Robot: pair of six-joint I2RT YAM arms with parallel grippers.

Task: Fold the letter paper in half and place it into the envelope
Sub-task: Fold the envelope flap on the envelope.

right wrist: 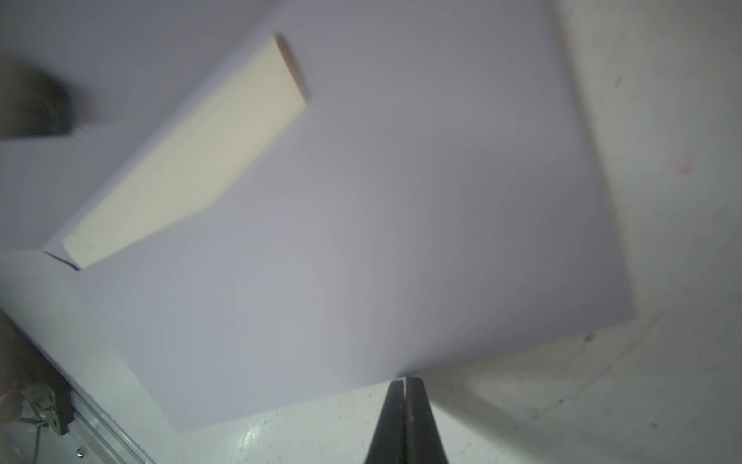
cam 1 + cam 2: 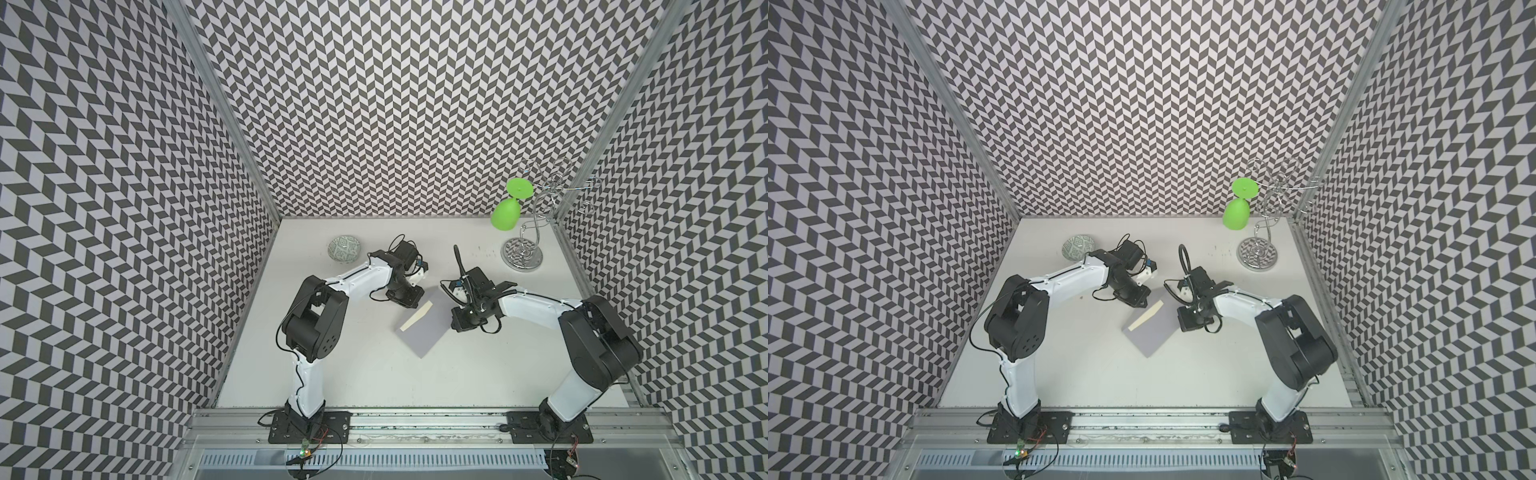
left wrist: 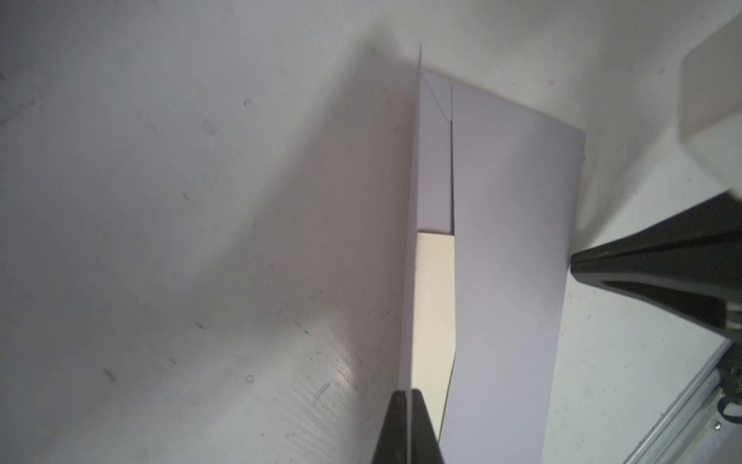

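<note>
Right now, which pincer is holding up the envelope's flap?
The left pincer: it is shut on the raised flap of the envelope, seen edge-on in its wrist view. The right pincer closes at the envelope body's side edge.

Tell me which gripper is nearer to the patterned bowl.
Left. The left gripper, clamped on the flap of the envelope, is on the side where the patterned bowl sits. The right gripper is at the envelope's opposite edge, farther away.
</note>
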